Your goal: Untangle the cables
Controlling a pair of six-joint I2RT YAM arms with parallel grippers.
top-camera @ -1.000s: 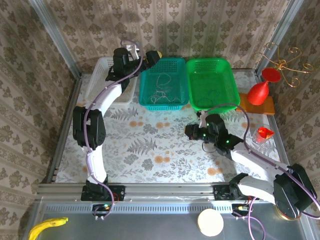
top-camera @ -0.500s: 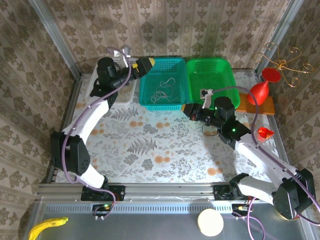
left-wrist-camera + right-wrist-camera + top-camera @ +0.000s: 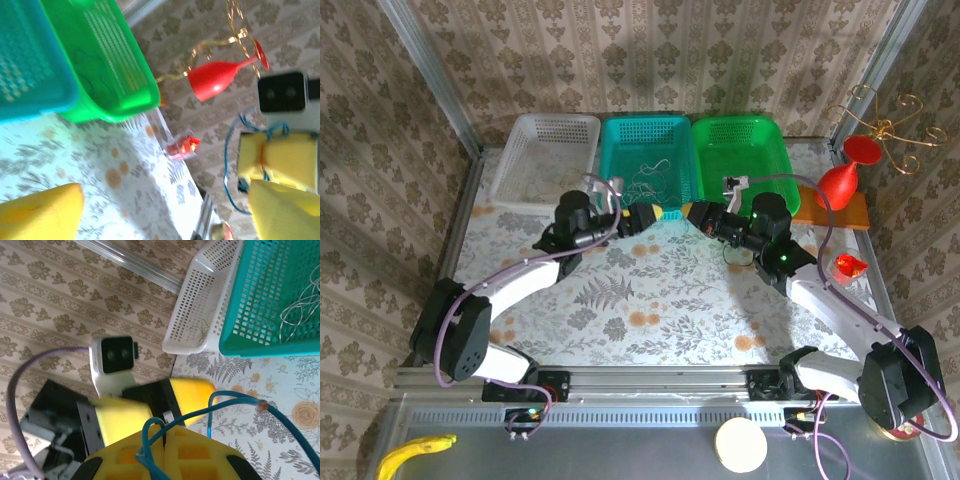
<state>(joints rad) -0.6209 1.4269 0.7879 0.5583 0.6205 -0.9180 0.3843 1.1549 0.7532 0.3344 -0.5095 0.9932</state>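
The left arm has swung away from the far-left corner by the white basket (image 3: 520, 165). It now reaches across, well above the surface (image 3: 620, 300), with the left gripper (image 3: 658, 214) just in front of the teal basket (image 3: 608, 170) and pointing right. The right arm has risen. The right gripper (image 3: 693, 213) points left, so the two grippers sit nose to nose, close but apart.

In the left wrist view, the left gripper's yellow fingers (image 3: 45, 210) stand wide apart with nothing between them. The right gripper's fingers are pressed together on a thin blue cable (image 3: 257, 403). The cable comes out of the seam between them, loops up and trails off to the side.

A loose bunch of whitish cables (image 3: 645, 182) lies inside the teal basket. A faint dark squiggle (image 3: 92, 60) on the floor of the green basket (image 3: 735, 122) may be another cord, though the blur makes it hard to be sure.
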